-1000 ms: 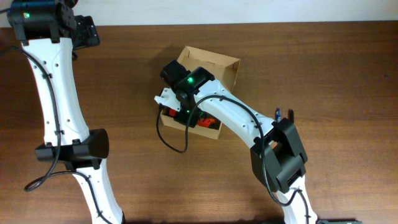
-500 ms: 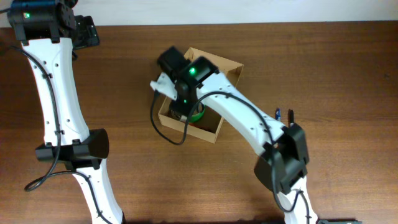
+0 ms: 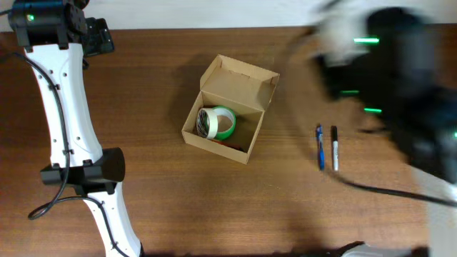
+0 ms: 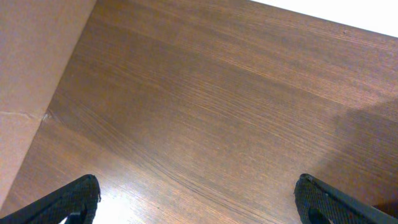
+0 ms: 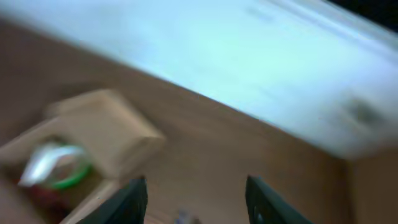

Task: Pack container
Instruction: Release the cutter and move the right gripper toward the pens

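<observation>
Okay, the container [image 3: 211, 145] is sitting open around the middle of the bench [image 3: 164, 200], slightly nearer the far edge, its flap lid [image 3: 246, 80] standing up along its far side. A white tape roll [image 3: 218, 123] and a green tape roll are lying tilted inside, toward the left wall, and something red [image 3: 232, 145] is peeking out by the near wall, too small to tell what. A blue pen [image 3: 320, 148] and a black pen [image 3: 334, 148] are lying side by side on the bench, near each other but apart, right of the container. The left gripper [image 3: 96, 37] is hanging over the far left corner, jaws spread wide with only bare bench between them. The right arm [image 3: 393, 78] is showing as a blur over the far right part of the bench. In the blurred wrist view the right gripper [image 5: 196, 202] is holding its jaws apart, pinching nothing.
</observation>
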